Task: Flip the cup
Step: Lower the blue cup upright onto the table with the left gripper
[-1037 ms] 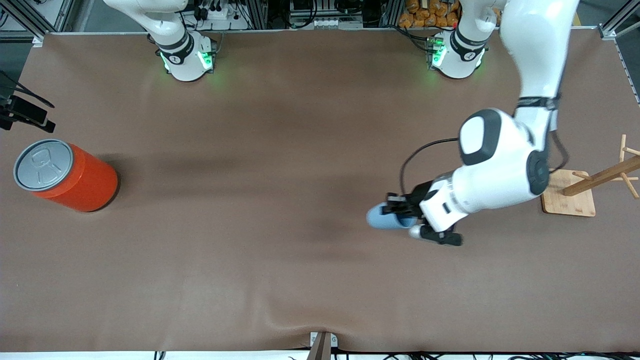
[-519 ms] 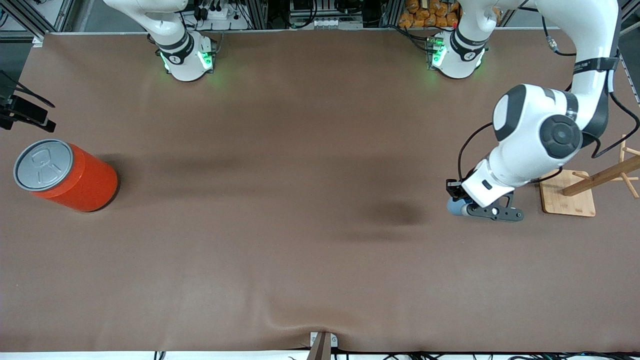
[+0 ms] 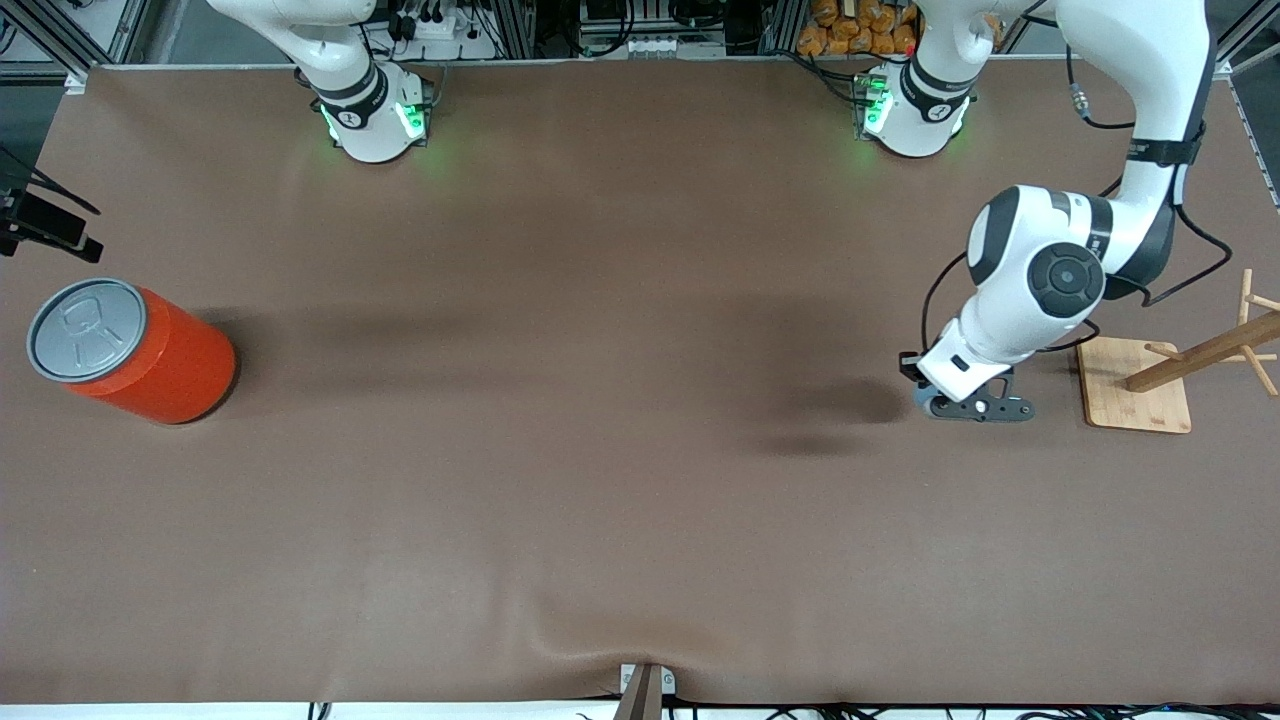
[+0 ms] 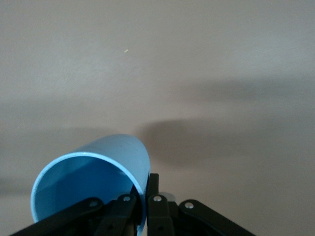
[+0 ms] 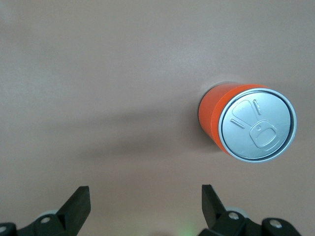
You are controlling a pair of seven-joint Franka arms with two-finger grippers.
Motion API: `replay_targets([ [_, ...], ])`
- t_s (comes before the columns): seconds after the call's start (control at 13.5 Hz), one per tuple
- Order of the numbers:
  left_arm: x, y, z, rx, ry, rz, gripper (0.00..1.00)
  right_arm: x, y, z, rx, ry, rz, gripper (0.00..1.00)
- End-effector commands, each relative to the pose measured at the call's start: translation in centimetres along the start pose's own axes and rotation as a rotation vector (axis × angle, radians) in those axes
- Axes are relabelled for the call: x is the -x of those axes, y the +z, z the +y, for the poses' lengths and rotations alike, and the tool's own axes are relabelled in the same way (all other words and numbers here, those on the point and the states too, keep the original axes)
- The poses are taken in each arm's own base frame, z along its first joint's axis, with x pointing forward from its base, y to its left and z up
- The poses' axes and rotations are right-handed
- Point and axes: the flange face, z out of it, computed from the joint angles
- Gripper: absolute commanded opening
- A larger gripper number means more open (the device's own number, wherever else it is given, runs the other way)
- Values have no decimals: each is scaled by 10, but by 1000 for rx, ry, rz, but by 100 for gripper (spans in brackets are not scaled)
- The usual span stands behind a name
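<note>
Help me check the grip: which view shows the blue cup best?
The left wrist view: the cup fills the foreground, its rim pinched by the left pincer. In the front view the cup is a sliver under the arm. The right wrist view shows none of it.

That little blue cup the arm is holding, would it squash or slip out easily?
Probably stiff enough: in the left wrist view the cup's rim looks round, although the left gripper pinches its wall. It seems light, since it hangs from that one-wall pinch. Its smooth matte, tapered side might slip, and it would likely roll if laid down.
</note>
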Motion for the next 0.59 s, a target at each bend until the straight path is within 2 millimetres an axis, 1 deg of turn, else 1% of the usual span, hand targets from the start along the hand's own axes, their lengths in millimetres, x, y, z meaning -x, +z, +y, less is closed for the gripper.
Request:
replay_targets([
  [0.0, 14, 23, 8, -14, 7, 2, 0, 7, -8, 3, -5, 9, 8, 100],
  [0.15, 13, 21, 4, -13, -5, 5, 0, 7, -10, 5, -5, 11, 13, 100],
  [0.3, 14, 23, 1, -14, -26, -2, 0, 7, -10, 3, -5, 8, 10, 100],
  [0.37, 15, 21, 1, -16, -36, -6, 5, 7, -10, 3, -5, 8, 10, 100],
  [0.52, 17, 23, 1, -21, -64, -29, 18, 6, -9, 3, -5, 8, 10, 100],
])
